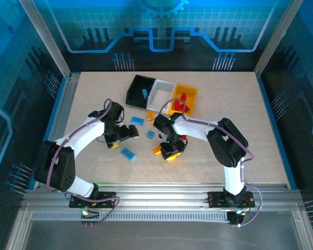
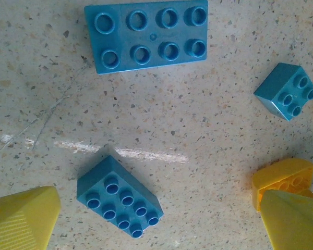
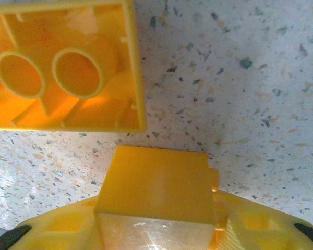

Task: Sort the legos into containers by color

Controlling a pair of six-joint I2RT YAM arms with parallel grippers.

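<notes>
Two robot arms work over a speckled table (image 1: 224, 99) strewn with legos. The left gripper (image 1: 126, 133) hangs low with its claw spread wide and nothing in it. In its wrist view the yellow fingers (image 2: 21, 221) stand at the two bottom corners, and a lower blue lego (image 2: 120, 200) lies studs-up at an angle between them, nearer the one on the picture's left. An upper blue lego (image 2: 146, 34) of the same eight-stud kind lies flat beyond it, well apart. A small blue lego (image 2: 288, 91) sits tilted off to the right, and a tipped yellow lego (image 2: 284, 179) rests just beside the other finger.

The right gripper (image 1: 171, 152) is down at the table, its claw pinching a yellow lego (image 3: 156, 182) (smooth face to the camera, one stud jutting at its right edge). An upturned yellow lego (image 3: 62, 62) lies close beside it, hollow underside showing.

At the far side the three joined containers sit at a slant: the black bin (image 1: 135, 86) holds a blue lego (image 1: 145, 94), the white bin (image 1: 161, 88) stands in the middle, and the orange-yellow bin (image 1: 192, 92) holds red legos (image 1: 181, 102)
</notes>
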